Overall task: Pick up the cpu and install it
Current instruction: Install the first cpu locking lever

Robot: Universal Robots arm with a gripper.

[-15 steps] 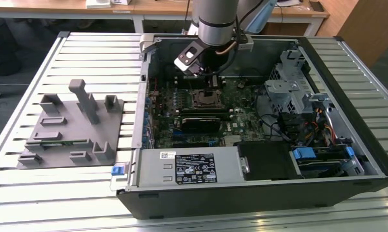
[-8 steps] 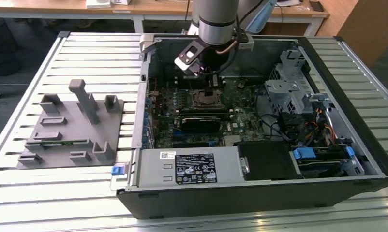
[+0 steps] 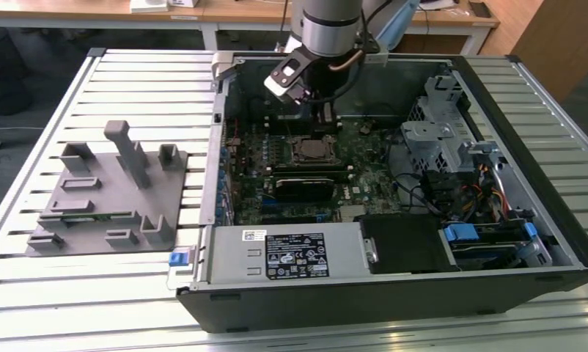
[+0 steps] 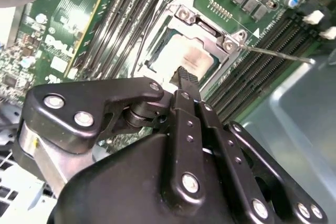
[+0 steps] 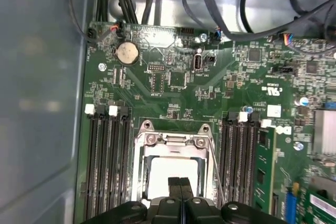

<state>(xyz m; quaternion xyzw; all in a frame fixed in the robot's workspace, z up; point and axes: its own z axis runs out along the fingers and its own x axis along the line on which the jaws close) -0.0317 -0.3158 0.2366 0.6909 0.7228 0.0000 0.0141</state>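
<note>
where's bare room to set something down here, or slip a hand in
In the exterior view, bare slats of the table lie past the grey tray's far edge and before its near edge, left of the case. Inside the case it is crowded: the claw hangs over the cpu, between memory slots, near cables.

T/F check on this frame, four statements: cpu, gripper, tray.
1. The cpu lies within the socket frame. True.
2. The gripper is spread wide open. False: its fingertips are together.
3. The gripper hangs over the grey tray. False: it is over the socket frame, inside the computer case.
4. The grey tray stands outside the computer case, on the exterior view's left. True.
</note>
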